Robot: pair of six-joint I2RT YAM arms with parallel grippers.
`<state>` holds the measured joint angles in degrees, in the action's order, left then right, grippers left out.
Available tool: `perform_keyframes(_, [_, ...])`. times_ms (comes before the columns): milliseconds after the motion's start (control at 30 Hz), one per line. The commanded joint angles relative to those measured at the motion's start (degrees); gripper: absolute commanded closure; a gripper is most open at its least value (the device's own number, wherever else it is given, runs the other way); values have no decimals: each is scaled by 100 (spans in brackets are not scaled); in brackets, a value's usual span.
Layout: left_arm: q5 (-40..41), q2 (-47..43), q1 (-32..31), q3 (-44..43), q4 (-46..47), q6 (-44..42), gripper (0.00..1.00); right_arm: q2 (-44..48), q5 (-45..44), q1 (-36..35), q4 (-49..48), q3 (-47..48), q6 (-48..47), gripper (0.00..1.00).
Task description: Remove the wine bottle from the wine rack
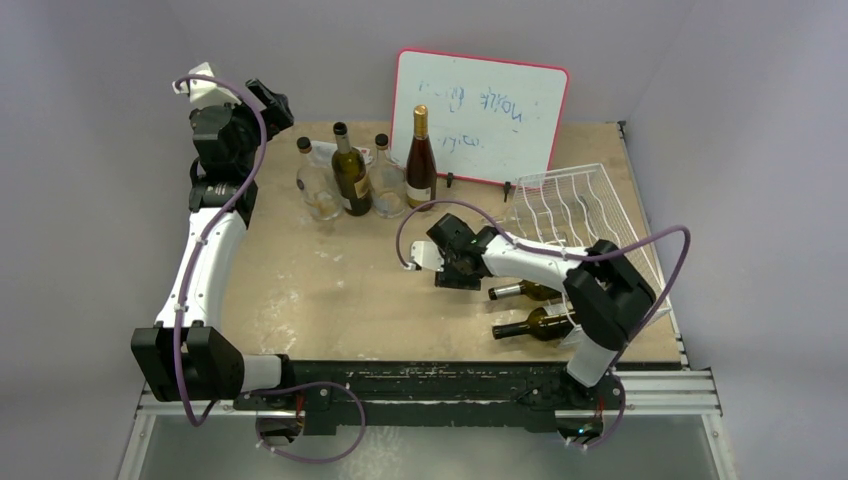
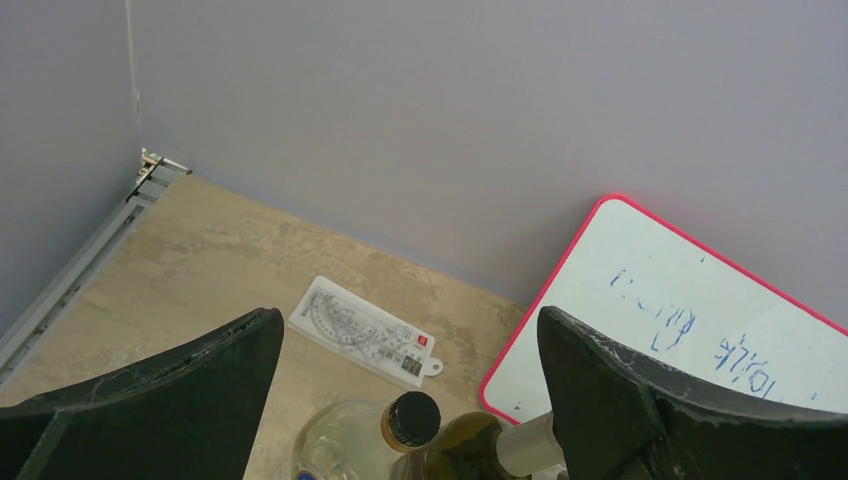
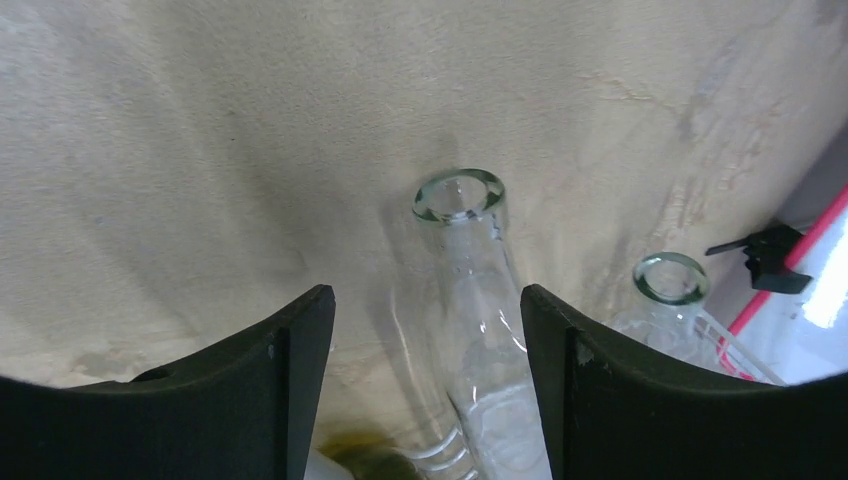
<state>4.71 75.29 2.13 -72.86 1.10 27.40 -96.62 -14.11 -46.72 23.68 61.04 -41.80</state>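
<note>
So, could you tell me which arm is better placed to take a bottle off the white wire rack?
Right: the right claw, open, frames a clear glass bottle's neck beside the white wire rack; the left claw is across the table, above upright bottles.

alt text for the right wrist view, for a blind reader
A clear glass bottle neck, mouth open, sits between the right hand's two black fingers, which stand apart. A second clear bottle mouth shows at right, over tan table.
</note>
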Motion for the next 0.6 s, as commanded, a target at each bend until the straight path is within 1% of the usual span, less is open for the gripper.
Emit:
perform_keyframes(0, [-56,-103,39,-231,249,-34,2,-140,-233,81,-1,219,-265,29])
perform_keyframes(300, [-196,-99,145,-225,302,89,2,-480,-519,195,-180,251,-470,29])
perform_keyframes(567, [-286,-67,201,-224,350,174,2,-716,-636,206,-599,311,-777,28])
